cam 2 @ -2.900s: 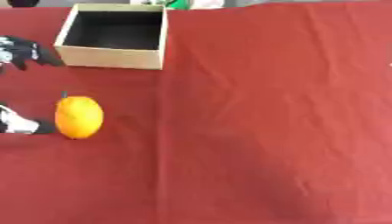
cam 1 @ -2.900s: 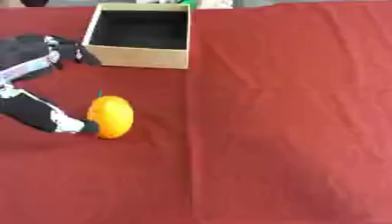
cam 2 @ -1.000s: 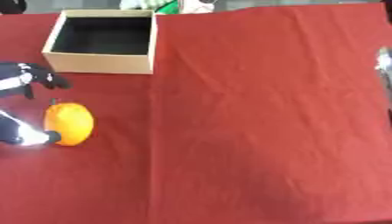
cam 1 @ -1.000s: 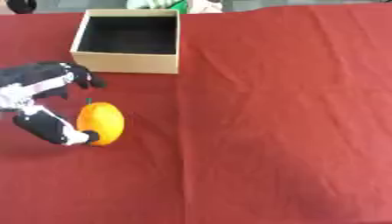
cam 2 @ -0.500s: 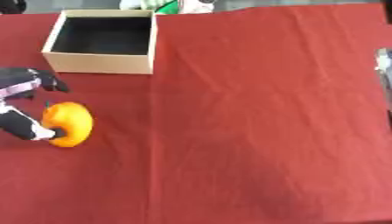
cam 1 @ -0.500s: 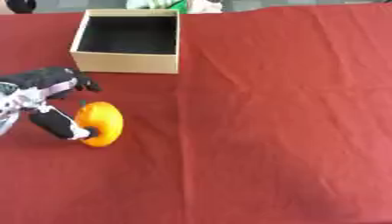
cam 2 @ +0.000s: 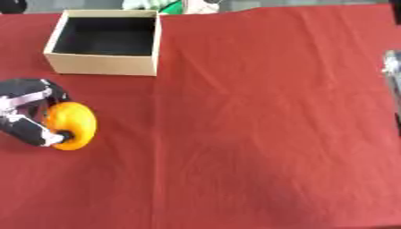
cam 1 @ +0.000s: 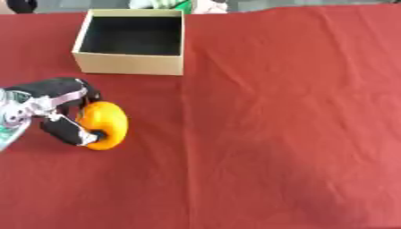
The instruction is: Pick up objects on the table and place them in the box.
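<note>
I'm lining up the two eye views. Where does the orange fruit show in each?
Left eye view: the round orange fruit sits left of centre, in the left hand.
Right eye view: near the left edge, same height.
Shared landmark: the open cardboard box lies beyond it in both.

both views come from the head's stereo cam, looking steeply down at the bench (cam 1: 297, 112) under its red cloth, far edge at top. left eye and right eye share nearly the whole scene: box (cam 1: 131, 41) upper left, orange (cam 1: 103, 125) w/ left robot hand (cam 1: 55, 105) at the left edge. right eye view sits shifted, so things lie further left; a sliver of sth grey shows at its right edge.
</note>
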Controlling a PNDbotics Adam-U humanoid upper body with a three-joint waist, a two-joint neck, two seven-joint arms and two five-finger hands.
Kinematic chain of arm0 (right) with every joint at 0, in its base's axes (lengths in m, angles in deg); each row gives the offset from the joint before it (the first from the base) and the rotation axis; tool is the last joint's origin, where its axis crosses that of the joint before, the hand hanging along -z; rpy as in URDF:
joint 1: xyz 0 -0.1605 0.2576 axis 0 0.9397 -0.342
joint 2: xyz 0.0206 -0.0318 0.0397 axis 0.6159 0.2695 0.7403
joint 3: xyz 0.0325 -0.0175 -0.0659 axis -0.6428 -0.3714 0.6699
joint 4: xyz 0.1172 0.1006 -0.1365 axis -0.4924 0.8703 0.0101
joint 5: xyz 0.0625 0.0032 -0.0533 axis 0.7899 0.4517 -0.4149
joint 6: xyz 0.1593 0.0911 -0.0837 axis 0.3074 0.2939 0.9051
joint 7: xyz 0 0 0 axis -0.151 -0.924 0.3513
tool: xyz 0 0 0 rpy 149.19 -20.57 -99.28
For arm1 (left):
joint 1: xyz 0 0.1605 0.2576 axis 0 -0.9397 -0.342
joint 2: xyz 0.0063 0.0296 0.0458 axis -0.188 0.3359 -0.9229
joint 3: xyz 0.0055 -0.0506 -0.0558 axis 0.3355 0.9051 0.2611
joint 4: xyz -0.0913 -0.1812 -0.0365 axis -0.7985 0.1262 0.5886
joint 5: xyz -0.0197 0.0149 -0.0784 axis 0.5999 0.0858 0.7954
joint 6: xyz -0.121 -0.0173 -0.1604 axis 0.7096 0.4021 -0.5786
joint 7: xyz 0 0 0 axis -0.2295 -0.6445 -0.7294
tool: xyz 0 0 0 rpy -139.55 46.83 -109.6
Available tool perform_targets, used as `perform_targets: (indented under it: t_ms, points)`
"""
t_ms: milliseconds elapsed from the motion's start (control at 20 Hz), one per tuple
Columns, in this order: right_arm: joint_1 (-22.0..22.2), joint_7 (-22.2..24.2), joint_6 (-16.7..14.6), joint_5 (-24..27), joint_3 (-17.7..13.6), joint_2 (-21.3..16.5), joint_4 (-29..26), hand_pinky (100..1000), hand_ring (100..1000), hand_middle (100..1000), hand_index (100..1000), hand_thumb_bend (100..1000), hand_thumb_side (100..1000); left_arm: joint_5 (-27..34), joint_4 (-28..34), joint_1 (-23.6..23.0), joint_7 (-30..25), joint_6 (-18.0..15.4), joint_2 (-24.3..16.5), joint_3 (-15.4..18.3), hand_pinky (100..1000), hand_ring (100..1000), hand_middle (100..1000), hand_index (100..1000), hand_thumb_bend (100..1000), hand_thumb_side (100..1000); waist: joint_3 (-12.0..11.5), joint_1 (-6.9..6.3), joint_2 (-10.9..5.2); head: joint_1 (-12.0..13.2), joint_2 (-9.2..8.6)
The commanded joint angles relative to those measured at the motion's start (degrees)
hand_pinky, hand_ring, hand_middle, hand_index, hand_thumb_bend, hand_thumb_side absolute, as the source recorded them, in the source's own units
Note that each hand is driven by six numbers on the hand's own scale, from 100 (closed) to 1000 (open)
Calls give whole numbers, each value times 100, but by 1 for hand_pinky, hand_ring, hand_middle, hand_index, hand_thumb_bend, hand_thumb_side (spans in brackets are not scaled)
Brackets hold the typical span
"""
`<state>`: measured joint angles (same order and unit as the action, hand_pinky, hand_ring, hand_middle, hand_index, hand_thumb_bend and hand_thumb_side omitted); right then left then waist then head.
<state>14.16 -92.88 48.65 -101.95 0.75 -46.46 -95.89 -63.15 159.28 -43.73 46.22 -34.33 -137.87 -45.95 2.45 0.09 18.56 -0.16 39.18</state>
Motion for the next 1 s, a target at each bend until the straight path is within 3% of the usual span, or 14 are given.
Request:
perform_targets:
  t_ms: [50, 150, 250, 700, 1000]
  points:
    - [-59, -7, 16, 41, -35, -111, -115, 934, 865, 806, 917, 100, 969, -20, 391, -6, 111, -29, -228, 210, 471, 661, 648, 764, 157, 148, -12, -9, -97, -17, -55]
    - [-50, -6, 19, 39, -36, -114, -115, 934, 865, 806, 917, 100, 969, -82, 631, -63, 133, -30, -303, 332, 463, 652, 646, 762, 100, 122, -19, -14, -99, -26, -60]
    - [-41, -6, 21, 38, -36, -119, -115, 934, 865, 806, 917, 100, 969, -92, 846, -100, 144, 6, -370, 451, 448, 638, 639, 757, 100, 100, -26, -17, -103, -37, -65]
    - [-36, 0, 18, 31, -34, -138, -115, 934, 865, 806, 916, 100, 968, -62, 1217, 14, 344, 247, -535, 747, 428, 680, 654, 757, 100, 211, -44, -30, -116, -77, -71]
    - [-46, 18, 28, 34, -20, -132, -115, 934, 865, 806, 916, 100, 969, -258, 722, 943, 559, 181, -199, 843, 410, 663, 649, 752, 100, 243, -65, -16, -127, -111, -35]
